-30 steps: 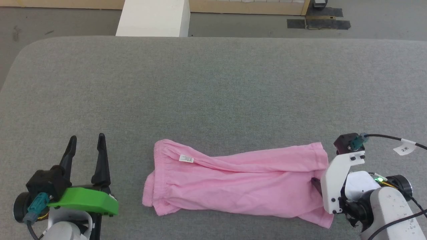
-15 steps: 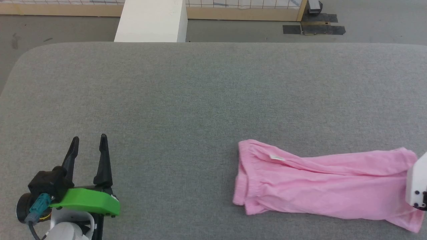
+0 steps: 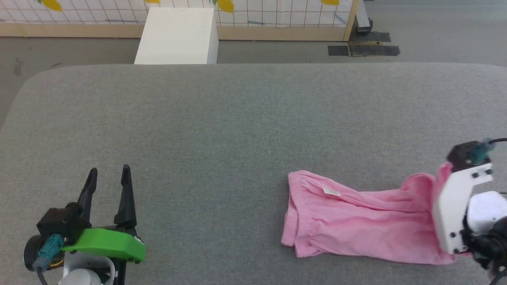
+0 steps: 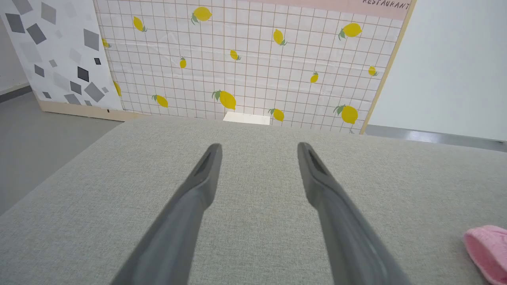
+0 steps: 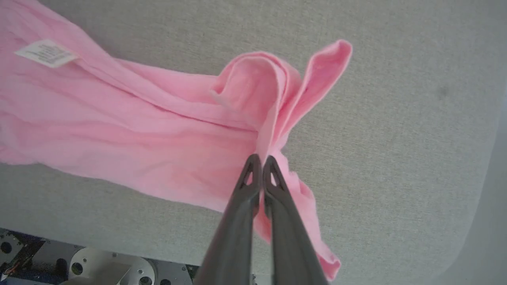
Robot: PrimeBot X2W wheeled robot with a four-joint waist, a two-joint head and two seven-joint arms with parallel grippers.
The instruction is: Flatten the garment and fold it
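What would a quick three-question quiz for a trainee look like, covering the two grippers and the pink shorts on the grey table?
1. True or false: the left gripper stands open, apart from the shorts.
2. Multiple choice: the right gripper is shut on the shorts at A) the waistband, B) the leg end, C) the middle.
3. Short answer: what colour is the small label on the shorts?
Key: 1 true; 2 B; 3 white.
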